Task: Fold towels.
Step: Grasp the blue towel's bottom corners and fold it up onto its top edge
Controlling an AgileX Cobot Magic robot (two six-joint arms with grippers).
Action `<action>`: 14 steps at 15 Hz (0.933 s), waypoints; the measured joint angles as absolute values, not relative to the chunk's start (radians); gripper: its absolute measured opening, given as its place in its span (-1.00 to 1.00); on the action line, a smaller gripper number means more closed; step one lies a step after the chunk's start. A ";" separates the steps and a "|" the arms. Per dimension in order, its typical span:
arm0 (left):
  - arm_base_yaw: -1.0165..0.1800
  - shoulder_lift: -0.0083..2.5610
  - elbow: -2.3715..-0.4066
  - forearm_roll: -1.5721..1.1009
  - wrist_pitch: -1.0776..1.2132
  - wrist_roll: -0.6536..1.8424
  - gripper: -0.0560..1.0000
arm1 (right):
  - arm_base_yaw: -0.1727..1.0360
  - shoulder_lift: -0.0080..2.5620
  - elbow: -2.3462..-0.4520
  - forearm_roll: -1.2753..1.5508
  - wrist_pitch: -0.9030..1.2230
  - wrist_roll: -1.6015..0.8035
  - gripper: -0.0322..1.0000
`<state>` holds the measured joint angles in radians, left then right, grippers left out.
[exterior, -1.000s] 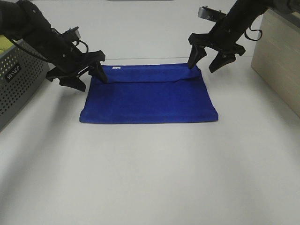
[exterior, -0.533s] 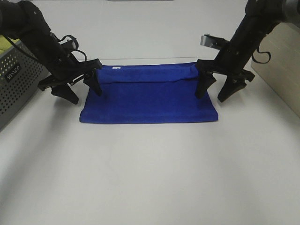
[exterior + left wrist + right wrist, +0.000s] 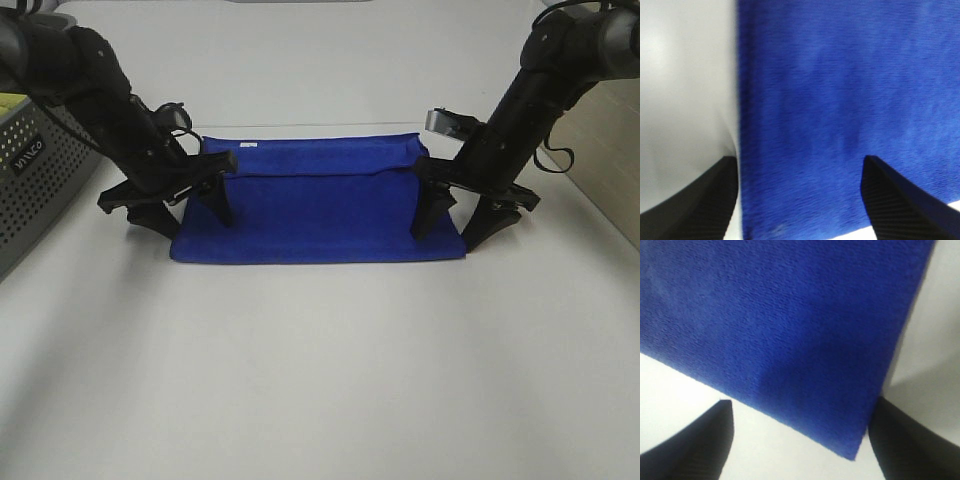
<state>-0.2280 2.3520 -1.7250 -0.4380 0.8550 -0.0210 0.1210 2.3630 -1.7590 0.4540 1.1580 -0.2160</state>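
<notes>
The royal-blue towel lies folded flat on the white table, with a small white tag at its far left corner. My left gripper is open and low over the towel's left side. One finger stands on the bare table, the other over the cloth. In the left wrist view the towel fills the space between the spread fingers. My right gripper is open and straddles the near right corner. The right wrist view shows that towel corner between the two fingers.
A grey perforated basket stands at the left edge with a yellow-green cloth inside. A light wooden box stands at the right. White table stretches in front of the towel.
Both grippers have come from the towel's far corners toward its near corners and dropped lower, staying open. The towel has not moved.
</notes>
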 joint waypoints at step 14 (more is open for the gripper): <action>-0.264 2.233 -1.598 -0.354 0.967 -0.065 -0.82 | 0.121 2.229 -1.566 0.443 1.171 -0.141 -0.91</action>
<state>-0.2640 2.2330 -1.5980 -0.3540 0.9670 -0.0650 0.1210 2.2290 -1.5660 0.4430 1.1710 -0.1410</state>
